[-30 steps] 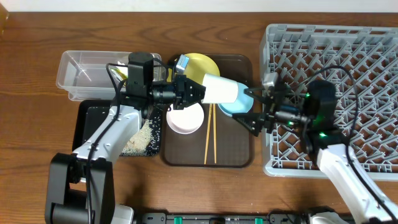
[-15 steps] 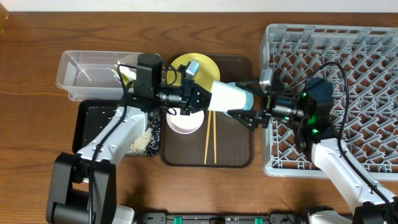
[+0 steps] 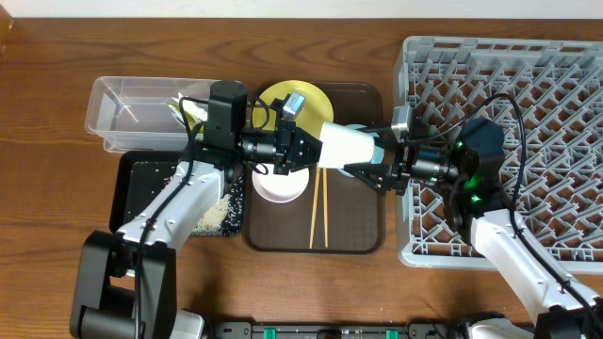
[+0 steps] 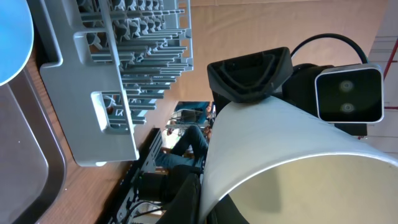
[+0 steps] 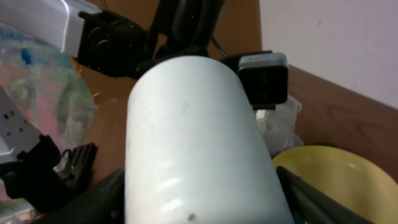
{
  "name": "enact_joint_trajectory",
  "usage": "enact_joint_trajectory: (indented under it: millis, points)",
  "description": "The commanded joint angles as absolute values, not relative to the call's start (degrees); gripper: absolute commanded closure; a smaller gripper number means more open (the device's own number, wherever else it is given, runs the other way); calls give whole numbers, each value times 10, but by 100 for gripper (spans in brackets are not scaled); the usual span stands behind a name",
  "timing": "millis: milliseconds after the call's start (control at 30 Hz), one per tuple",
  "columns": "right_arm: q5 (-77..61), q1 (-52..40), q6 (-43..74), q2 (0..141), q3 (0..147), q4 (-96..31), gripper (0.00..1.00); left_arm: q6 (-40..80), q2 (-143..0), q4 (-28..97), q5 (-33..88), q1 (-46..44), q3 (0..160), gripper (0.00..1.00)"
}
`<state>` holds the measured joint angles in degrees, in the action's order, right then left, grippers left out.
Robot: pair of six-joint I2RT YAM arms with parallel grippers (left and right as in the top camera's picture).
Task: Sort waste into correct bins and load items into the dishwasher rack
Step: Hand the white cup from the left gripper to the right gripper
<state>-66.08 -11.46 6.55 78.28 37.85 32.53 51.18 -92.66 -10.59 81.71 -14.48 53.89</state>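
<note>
A small pale cup (image 3: 344, 144) hangs on its side above the brown tray. My left gripper (image 3: 303, 148) is shut on its rim, one finger inside and one outside (image 4: 208, 199). My right gripper (image 3: 377, 162) faces it from the grey dishwasher rack (image 3: 528, 94). Its fingers flank the cup's closed end (image 5: 199, 143), and a thin gap still shows on one side. The yellow plate (image 3: 306, 97), white bowl (image 3: 279, 184) and chopsticks (image 3: 318, 212) lie on the tray. The cup and grippers hide most of the light blue bowl (image 4: 12, 37).
The brown serving tray (image 3: 353, 231) sits mid-table. Left of it are the clear tub (image 3: 132, 108), holding a crumpled wrapper (image 3: 191, 110), and the black tray (image 3: 151, 184) with rice grains (image 3: 212, 215). The rack's wall (image 4: 112, 74) stands close beside the cup.
My left arm carried the cup rightward to the right gripper. The right gripper's fingers have come in around the cup's closed end and narrowed.
</note>
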Motion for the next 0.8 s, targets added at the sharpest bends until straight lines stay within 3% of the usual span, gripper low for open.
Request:
enact_joint_trajectory:
  millis: [0,67,167,300,467,767]
  points:
    - [-650,-117,68,786,388,330,31,510,-927,-108,835,-149,545,94]
    - [-650,-117,68,786,388,330,35,512,-927,-109,835,-149,545,94]
    - [-655,-117,69,786,388,329,48,512,-927,-109,834,-149,545,94]
    - [-654,-117,77,786,388,328,48,511,-927,-109,832,-149,545,93]
    - [-651,-116,77,786,388,306,50,420,-927,-108,811,-146,545,70]
    - [-561,-90,77,786,388,241,64,300,-927,3,626,-94,545,65]
